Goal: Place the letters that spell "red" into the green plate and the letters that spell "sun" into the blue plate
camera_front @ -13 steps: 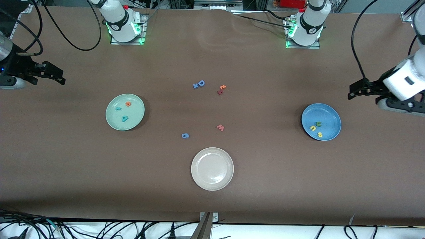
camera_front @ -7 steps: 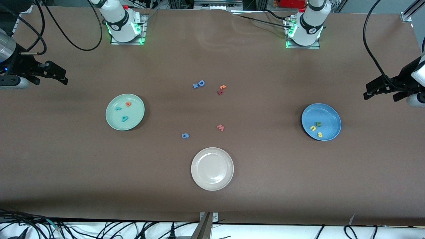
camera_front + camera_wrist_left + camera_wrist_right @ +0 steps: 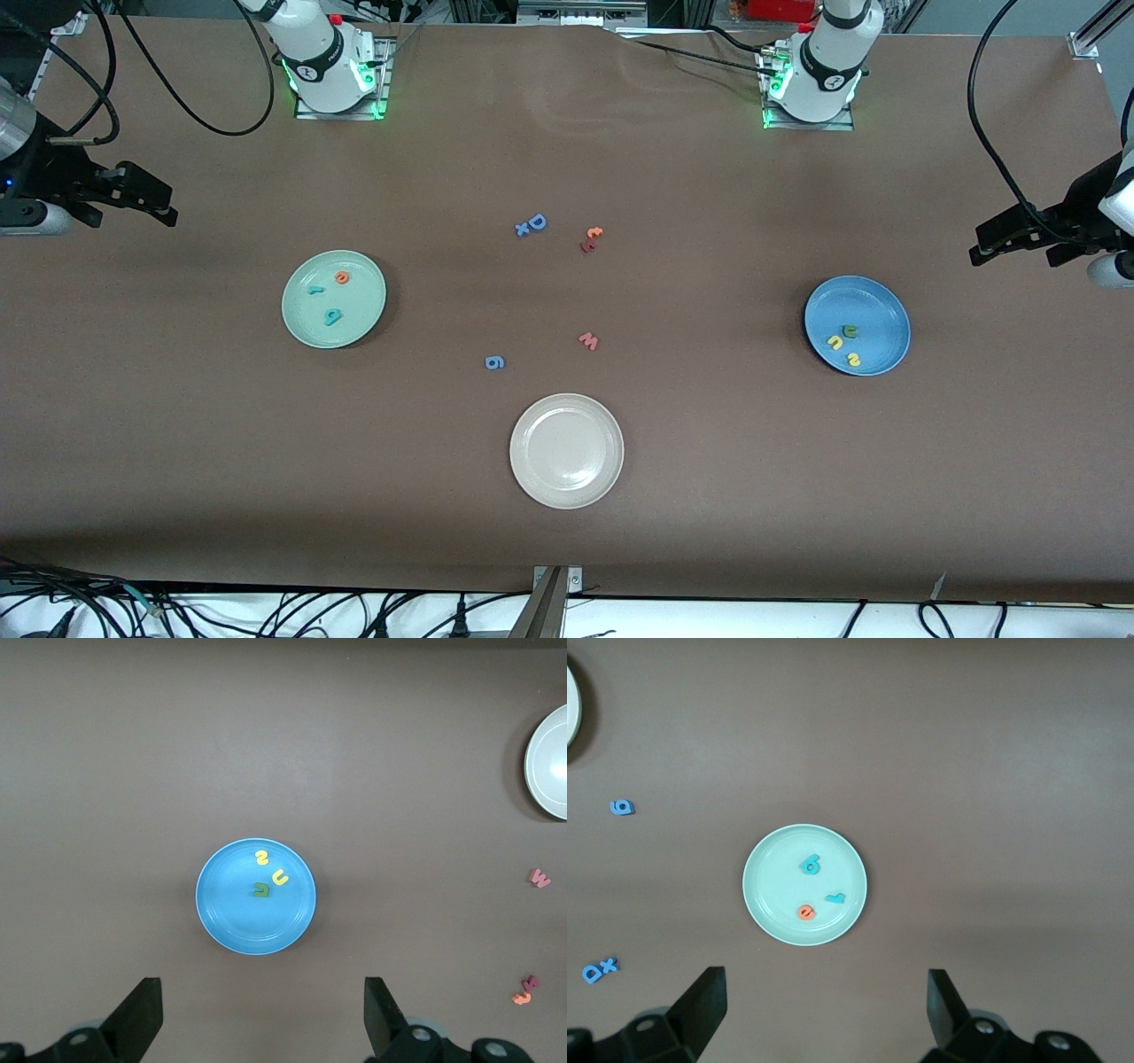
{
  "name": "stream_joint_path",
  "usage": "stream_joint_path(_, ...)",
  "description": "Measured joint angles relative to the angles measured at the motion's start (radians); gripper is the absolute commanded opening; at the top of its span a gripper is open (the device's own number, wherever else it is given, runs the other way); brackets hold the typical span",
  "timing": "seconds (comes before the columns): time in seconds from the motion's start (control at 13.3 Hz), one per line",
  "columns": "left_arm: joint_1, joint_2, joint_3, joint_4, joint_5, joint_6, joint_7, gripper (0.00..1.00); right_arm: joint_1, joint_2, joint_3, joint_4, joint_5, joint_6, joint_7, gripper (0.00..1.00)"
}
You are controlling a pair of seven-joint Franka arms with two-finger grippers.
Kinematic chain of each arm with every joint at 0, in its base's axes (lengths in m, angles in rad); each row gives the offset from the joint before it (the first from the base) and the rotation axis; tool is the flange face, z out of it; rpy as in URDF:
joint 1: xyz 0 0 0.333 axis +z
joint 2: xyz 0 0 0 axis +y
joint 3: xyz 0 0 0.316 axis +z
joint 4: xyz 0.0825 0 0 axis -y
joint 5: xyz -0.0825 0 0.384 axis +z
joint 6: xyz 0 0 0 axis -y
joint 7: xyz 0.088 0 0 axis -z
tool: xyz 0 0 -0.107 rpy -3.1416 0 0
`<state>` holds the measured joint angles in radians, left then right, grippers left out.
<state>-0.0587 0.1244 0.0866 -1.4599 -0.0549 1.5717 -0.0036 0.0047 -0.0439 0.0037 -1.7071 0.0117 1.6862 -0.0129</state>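
On the matte brown worktop (image 3: 709,461), round rimmed green plate (image 3: 301,332) holds chunky "red" letters (image 3: 330,297); glossy blue plate (image 3: 886,306) holds "sun" letters (image 3: 844,344). Left gripper (image 3: 983,246) and right gripper (image 3: 166,206) hover at the worktop's ends, fingers spread.

Brown table (image 3: 177,461); black cables (image 3: 266,611) along its white near edge

orange e (image 3: 341,277) in green plate (image 3: 302,327), yellow s (image 3: 853,359) in blue plate (image 3: 886,301)

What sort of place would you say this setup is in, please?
Most likely a robotics lab: two arm bases bolted along a brown-covered table, cables trailing off its edges, and toy letters sorted into a green plate and a blue plate as a test.
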Motion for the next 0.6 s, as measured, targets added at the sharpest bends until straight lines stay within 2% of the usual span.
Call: stream_joint_path(0.6, 0.0, 0.0, 0.0, 0.0, 0.0, 0.0, -0.004, 1.0, 0.0, 0.0, -0.003, 0.016, 0.0, -0.011, -0.001, 1.0)
